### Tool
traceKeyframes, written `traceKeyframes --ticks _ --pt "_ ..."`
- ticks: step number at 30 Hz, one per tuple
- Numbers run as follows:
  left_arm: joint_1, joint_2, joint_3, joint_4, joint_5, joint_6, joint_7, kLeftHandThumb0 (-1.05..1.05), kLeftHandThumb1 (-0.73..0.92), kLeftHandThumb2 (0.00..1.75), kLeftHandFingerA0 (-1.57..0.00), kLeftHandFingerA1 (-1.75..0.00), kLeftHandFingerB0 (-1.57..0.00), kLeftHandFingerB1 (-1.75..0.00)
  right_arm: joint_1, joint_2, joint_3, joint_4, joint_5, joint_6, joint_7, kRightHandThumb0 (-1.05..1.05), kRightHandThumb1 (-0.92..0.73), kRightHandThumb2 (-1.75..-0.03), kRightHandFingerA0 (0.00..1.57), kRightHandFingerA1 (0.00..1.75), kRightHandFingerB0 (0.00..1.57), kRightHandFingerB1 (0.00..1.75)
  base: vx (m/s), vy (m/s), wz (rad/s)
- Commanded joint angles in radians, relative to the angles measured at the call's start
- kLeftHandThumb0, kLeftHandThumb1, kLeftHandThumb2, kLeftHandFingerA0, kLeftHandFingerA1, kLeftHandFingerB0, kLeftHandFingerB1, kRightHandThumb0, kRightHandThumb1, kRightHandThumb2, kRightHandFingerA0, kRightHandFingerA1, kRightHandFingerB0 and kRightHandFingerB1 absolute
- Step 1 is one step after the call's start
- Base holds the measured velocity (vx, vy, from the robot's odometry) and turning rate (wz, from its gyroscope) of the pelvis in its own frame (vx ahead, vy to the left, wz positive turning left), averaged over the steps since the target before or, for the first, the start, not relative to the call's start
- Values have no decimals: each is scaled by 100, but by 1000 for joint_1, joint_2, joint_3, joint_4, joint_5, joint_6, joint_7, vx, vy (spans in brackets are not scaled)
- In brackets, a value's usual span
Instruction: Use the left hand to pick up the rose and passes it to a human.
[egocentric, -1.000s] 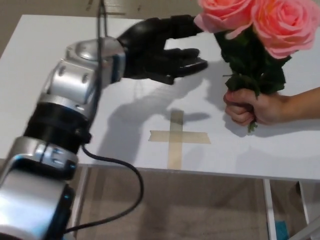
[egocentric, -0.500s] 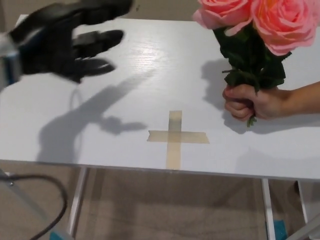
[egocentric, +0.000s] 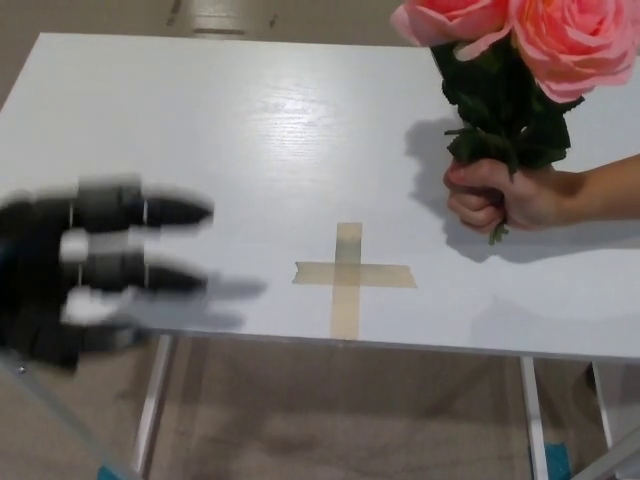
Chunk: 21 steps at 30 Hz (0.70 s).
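— Where is the left hand (egocentric: 85, 270), and what has it got?

— Low at the left edge of the head view, over the near-left corner of the white bench (egocentric: 230, 130). It is blurred, but its fingers (egocentric: 165, 211) stretch out toward the right, spread apart, with nothing between them. Empty and open, I'd say. The right hand does not show at all.

— And the rose?

— The rose (egocentric: 520, 40) is well apart from that hand, across the bench at the upper right. A person's hand (egocentric: 495, 195) grips the stems just under the dark leaves (egocentric: 505, 110), holding the pink blooms upright above the bench. A tape cross (egocentric: 350, 275) lies on the bench between the two hands, nearer the front edge.

— So the pass looks done?

— Judging by who holds it, yes.

— How would the thing handle, if taken up?

— Light, I'd guess. The petals look soft and easily crushed, the leaves floppy; the stems are the only firm part. Any hold belongs low on the stems, below the foliage, where the person's fist is now, and with gentle pressure, since thin stems could slip or bend.
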Motion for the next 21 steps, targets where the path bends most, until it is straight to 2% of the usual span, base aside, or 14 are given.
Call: traceKeyframes --ticks 1,3,21 --pt "471 -110 11 -102 0 -134 -15 -55 47 57 -76 -50 -54 -39 113 -14 20 8 -30 -21 -13 -39 -65 -59 73 47 61 43 0 0 0" --pt "467 -137 -29 -39 85 -181 65 -56 47 58 -78 -50 -55 -40 111 -12 22 5 -30 -19 -14 -39 -65 -60 73 47 62 43 0 0 0" --pt "495 -119 -56 -32 69 -242 103 -56 47 58 -78 -50 -55 -40 115 -12 22 0 -31 -19 -15 -39 -65 -60 73 47 62 43 0 0 0"
